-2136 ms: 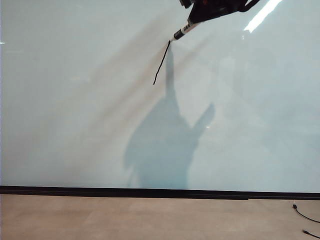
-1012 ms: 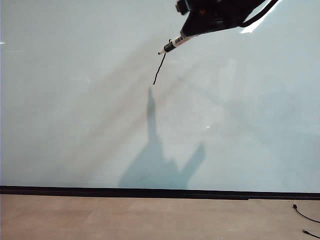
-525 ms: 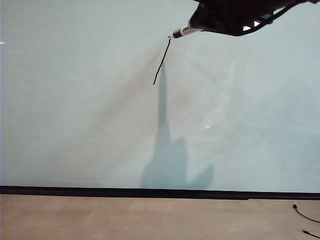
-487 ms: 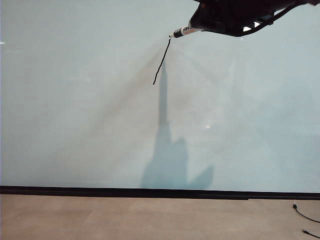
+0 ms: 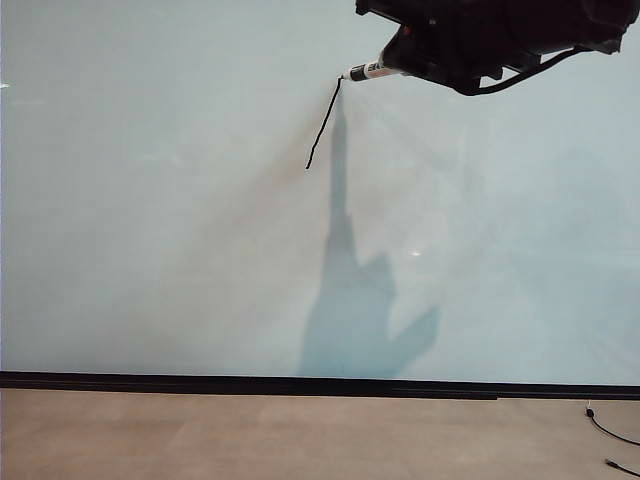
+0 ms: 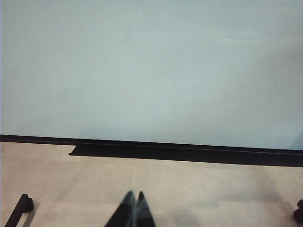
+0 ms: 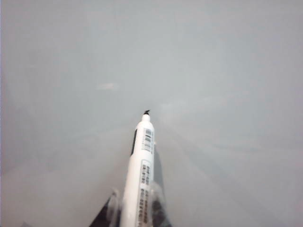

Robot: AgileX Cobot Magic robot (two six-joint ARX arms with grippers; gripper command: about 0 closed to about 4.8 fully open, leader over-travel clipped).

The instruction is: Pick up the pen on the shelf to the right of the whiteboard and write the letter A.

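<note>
Right tool [image 5: 400, 62], a bulky black two-finger gripper at the upper right of the exterior view, is clamped on the slim white-barrelled pen [image 5: 366, 71] with black lettering and a fine black tip, which lies nearly level and points left. Earlier the tip hung lower and left, beside the stroke; it has since risen, and it now sits at the upper end of the single thin black slanted stroke [image 5: 323, 124] on the large glossy pale grey-white whiteboard [image 5: 160, 200]. Contact with the board cannot be confirmed. The letter A thus consists of its left leg only; judged from this, the right leg would start from this apex. Left tool [image 6: 133, 210], jaws together and empty, hangs low over the tan floor [image 6: 199, 189], well apart from the writing.
</note>
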